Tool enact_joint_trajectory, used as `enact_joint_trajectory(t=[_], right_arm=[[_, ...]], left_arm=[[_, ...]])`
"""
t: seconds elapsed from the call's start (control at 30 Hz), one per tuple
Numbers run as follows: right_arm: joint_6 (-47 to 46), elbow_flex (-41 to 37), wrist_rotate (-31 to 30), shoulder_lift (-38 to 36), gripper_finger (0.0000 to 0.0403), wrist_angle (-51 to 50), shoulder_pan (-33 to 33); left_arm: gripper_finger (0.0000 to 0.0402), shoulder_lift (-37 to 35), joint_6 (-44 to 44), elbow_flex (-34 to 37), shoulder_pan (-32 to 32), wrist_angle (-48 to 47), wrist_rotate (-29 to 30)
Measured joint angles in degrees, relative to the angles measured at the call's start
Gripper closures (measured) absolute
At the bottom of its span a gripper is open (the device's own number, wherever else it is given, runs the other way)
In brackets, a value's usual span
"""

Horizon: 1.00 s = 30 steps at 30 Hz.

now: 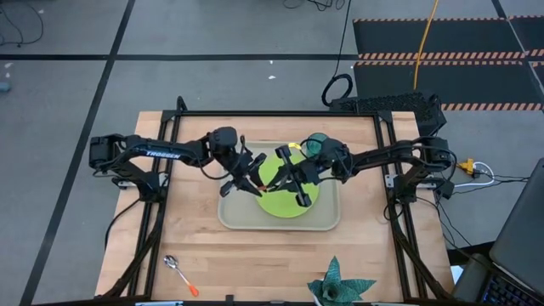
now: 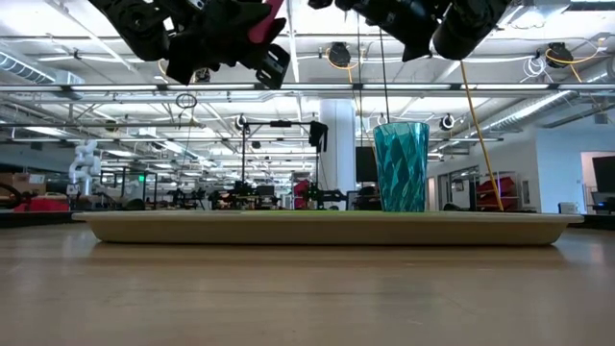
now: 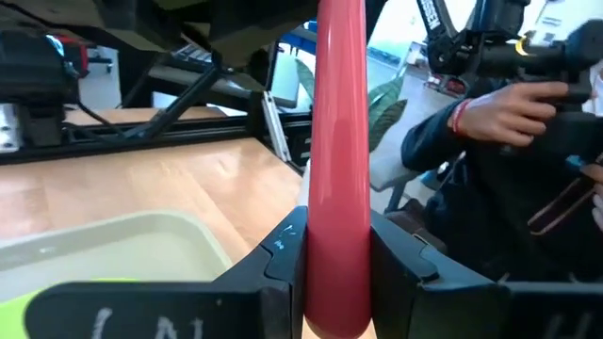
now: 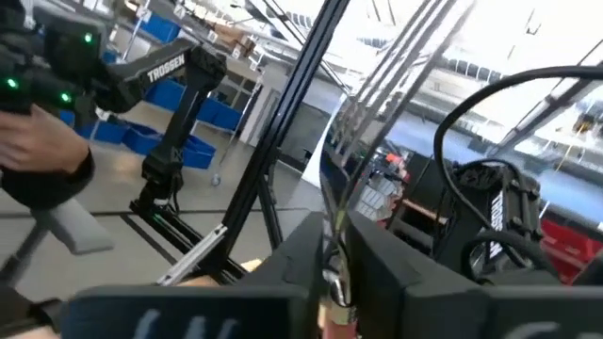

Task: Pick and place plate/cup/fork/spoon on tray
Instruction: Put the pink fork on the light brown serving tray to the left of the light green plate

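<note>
The fork (image 1: 257, 182) hangs in the air over the tray (image 1: 234, 223), between my two grippers. My left gripper (image 1: 248, 180) is shut on its red-pink handle (image 3: 337, 141). My right gripper (image 1: 279, 178) reaches in from the right, shut on the fork's silver metal end. Below them the lime-green plate (image 1: 293, 200) lies flat on the tray. The teal cup (image 1: 320, 143) stands upright on the tray's far right part, seen also in the low view (image 2: 401, 165). The orange-handled spoon (image 1: 180, 274) lies on the table near the front left. My left gripper pinches the fork's red-pink handle (image 3: 335, 247) between its two fingers, coming roughly level from the table's left. The handle runs on past the fingers. The fork is lifted clear, well above the tray. My right gripper has the fork's silver metal end (image 4: 330, 281) between its two fingers, which stand close on either side of it. It comes from the table's right, slanting a little upward. The fork is clear of the plate below.
A spiky teal leafy object (image 1: 340, 289) sits at the table's near edge, right of centre. The black frame rails (image 1: 280, 113) run round the table. A person's hand and sleeve (image 3: 499, 113) show beyond the table in the left wrist view. Bare wood lies around the spoon.
</note>
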State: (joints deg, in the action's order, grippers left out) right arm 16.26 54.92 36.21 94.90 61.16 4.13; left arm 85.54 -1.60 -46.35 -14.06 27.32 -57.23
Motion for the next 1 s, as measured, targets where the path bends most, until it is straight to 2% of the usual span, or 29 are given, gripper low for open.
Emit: enact_joint_trajectory(t=[0.17,0.4,0.57,0.73,1.0], right_arm=[[-3.7,0.0,-0.3,-0.8,0.0302,-4.4,1.1],[-3.6,0.0,-0.6,-1.7,0.0224,-9.4,1.8],[-3.6,0.0,-1.9,-2.4,0.0192,-11.9,2.3],[0.1,0.0,-9.9,-7.2,0.0177,-24.1,2.2],[3.4,-0.1,-27.6,-17.4,0.0181,-41.9,2.2]], left_arm=[[0.0326,-0.4,-2.3,0.0,-0.2,0.8,1.7],[0.0326,-1.6,-10.8,-0.1,-1.1,2.3,4.4],[0.0326,-4.5,-7.9,-0.1,-1.3,-3.7,8.2],[0.0326,-9.1,-3.8,-0.1,-1.1,-10.8,15.0],[0.0326,-15.5,-1.8,-0.1,-0.8,-25.2,35.5]])
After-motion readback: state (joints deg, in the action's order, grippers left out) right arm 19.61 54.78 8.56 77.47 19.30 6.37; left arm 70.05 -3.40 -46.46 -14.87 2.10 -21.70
